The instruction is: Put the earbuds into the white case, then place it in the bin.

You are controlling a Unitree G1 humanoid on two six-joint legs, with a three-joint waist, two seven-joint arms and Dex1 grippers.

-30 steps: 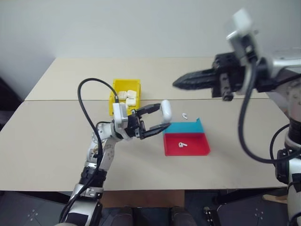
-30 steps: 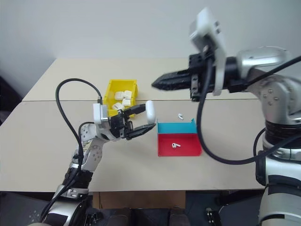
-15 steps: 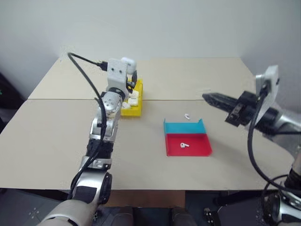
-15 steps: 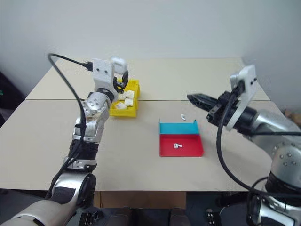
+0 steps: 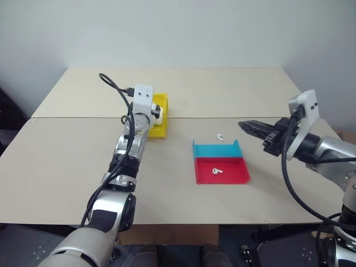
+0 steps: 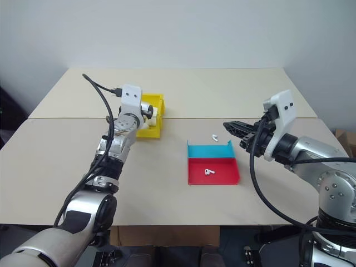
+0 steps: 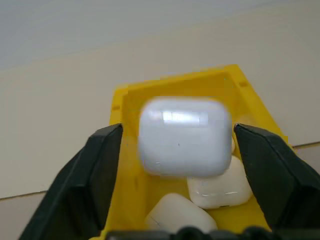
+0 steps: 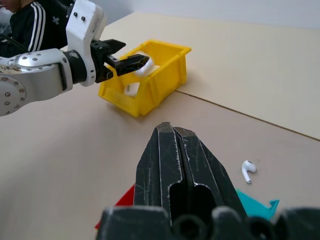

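- Since one second ago, the left gripper (image 7: 177, 145) has travelled from the near side of the table (image 5: 67, 167), left of the trays, out to the bin (image 8: 165, 75), and the right gripper (image 8: 179, 150) has come down a little but is still well above the table, right of the trays.
- Left gripper state: fingers (image 7: 100, 165) spread wide, one on each side of the white case (image 7: 184, 136), with a visible gap at both sides; the case sits between them above the bin's interior, blurred in the left wrist view.
- Whether the case touches anything beneath it cannot be told.
- Bin position: far left part of the table, at the seam between the two tabletops; it already contains other white cases (image 7: 217, 187).
- Right gripper state: fingers pressed together, holding nothing, pointing toward the left across the table.
- One earbud (image 5: 220, 136) lies on the bare table just beyond the far edge of the blue tray (image 5: 216, 150).
- A second earbud (image 5: 216, 171) lies inside the red tray (image 5: 233, 177), which adjoins the near side of the blue tray.
- A person's dark sleeve with white stripes (image 8: 25, 30) appears beyond the left arm in the right wrist view.
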